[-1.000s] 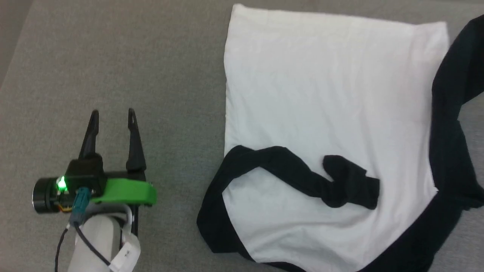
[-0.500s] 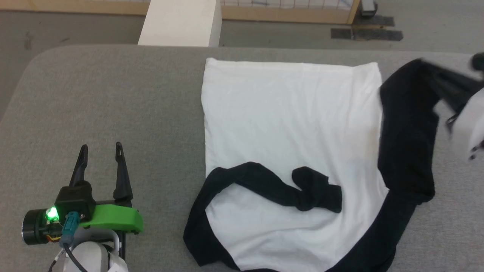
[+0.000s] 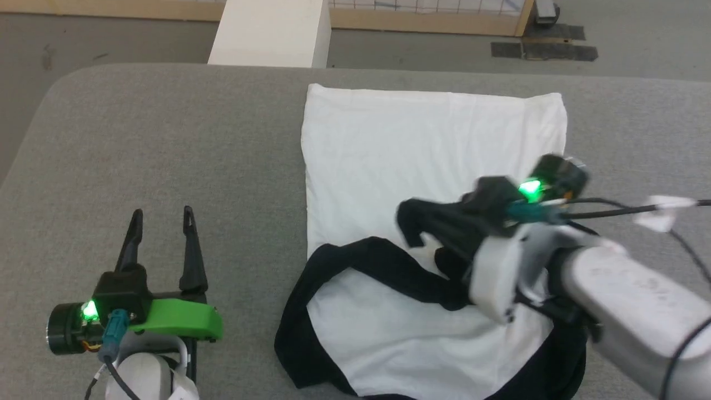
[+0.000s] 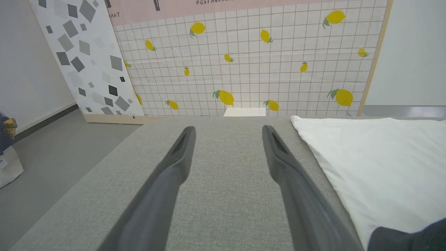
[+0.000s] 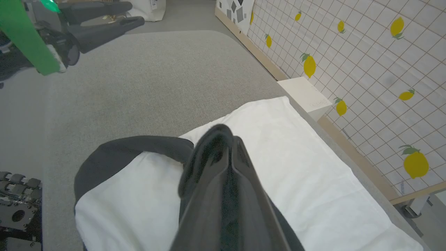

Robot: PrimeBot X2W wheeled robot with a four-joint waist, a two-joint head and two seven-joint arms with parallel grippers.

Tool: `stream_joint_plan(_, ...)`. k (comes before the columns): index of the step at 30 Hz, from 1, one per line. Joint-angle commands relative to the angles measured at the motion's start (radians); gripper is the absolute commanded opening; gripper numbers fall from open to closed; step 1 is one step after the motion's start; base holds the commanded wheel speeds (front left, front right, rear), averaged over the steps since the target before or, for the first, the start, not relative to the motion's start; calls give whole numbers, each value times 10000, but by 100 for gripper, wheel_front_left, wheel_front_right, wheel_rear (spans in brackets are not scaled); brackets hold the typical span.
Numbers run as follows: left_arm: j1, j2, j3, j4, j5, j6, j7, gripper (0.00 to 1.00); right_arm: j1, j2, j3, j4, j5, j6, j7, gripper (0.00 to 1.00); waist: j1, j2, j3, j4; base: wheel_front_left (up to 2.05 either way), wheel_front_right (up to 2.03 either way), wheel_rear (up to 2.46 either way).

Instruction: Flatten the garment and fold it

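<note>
The garment (image 3: 433,144) lies on the grey table (image 3: 166,128), white body spread flat, hem toward the far edge. One black sleeve (image 3: 383,266) is folded across the chest. My right gripper (image 3: 422,219) hovers over the white body, pointing left, shut on the other black sleeve, which drapes from its fingertips. In the right wrist view the closed right gripper (image 5: 226,134) has black cloth pinched at the tip above the garment (image 5: 296,150). My left gripper (image 3: 163,214) stands open and empty left of the garment; the left gripper (image 4: 228,128) is beside the garment's white edge (image 4: 376,153).
A white block (image 3: 269,33) stands beyond the table's far edge, with a lemon-patterned tiled panel (image 4: 244,69) behind it. A dark mat (image 3: 544,50) lies on the floor at the far right. The table's corner rounds off at far left.
My right arm has swung in from the right, carrying the black sleeve leftward over the white body. The head camera tilted up earlier. The left gripper stayed put.
</note>
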Motion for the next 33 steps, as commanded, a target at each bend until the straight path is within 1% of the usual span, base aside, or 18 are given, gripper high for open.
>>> stream_joint_plan(1,-198,-96,-26,9,162,-44,-38,100,-190,271,275,331,-158,-15,-127,0,0,0,207,201,0,0,0)
stream_joint_plan(4,-338,-187,-83,43,164,-56,-38,100,-372,898,1085,1523,-364,-15,-72,0,0,0,374,366,0,0,0)
stream_joint_plan(6,-397,-242,-118,74,160,-65,-38,100,-442,1189,1642,2353,-453,-15,-18,0,0,0,492,474,0,0,0)
stream_joint_plan(9,-510,-320,-176,114,154,-73,-38,100,-413,1504,2462,3583,-376,-15,-39,0,0,0,689,611,0,0,0)
stream_joint_plan(13,-630,-388,-178,184,141,-64,-38,100,-390,1723,3236,4948,-273,-15,-312,0,0,0,852,678,0,0,0)
stream_joint_plan(16,-679,-411,-102,248,129,-69,-38,100,-370,1873,3492,5341,-125,-15,-706,0,0,0,860,611,0,0,0)
stream_joint_plan(17,-686,-406,-41,288,130,-74,-38,100,-423,1918,3538,5390,-111,-15,-934,13,0,0,823,547,0,0,0)
stream_joint_plan(18,-685,-394,12,327,134,-77,-38,100,-472,1945,3552,5409,-108,-15,-1157,35,0,0,773,487,0,0,0)
stream_joint_plan(19,-691,-366,76,391,142,-91,-38,100,-531,1966,3554,5399,-106,-15,-1455,99,0,0,698,414,0,0,0)
stream_joint_plan(22,-704,-240,205,552,193,-167,-38,100,-706,1962,3310,5146,-248,-15,-2357,100,0,0,413,196,0,0,0)
stream_joint_plan(26,-792,-28,345,709,296,-239,-38,100,-677,1745,2576,4160,-361,-15,-3201,100,0,0,10,-104,0,0,0)
stream_joint_plan(28,-913,107,400,781,348,-277,-38,100,-567,1554,1915,3510,-465,-15,-3493,100,0,0,-128,-271,0,0,0)
stream_joint_plan(30,-1119,253,420,883,392,-345,-38,100,-390,1355,1017,2885,-727,-15,-3766,100,0,0,-189,-430,0,0,0)
stream_joint_plan(32,-1405,388,385,1037,448,-425,-38,100,-132,1208,-104,2364,-1216,-15,-4044,100,0,0,-188,-579,0,0,0)
stream_joint_plan(33,-1608,475,317,1196,496,-503,-38,100,80,1179,-821,2121,-1533,-15,-4192,100,0,0,-176,-650,0,0,0)
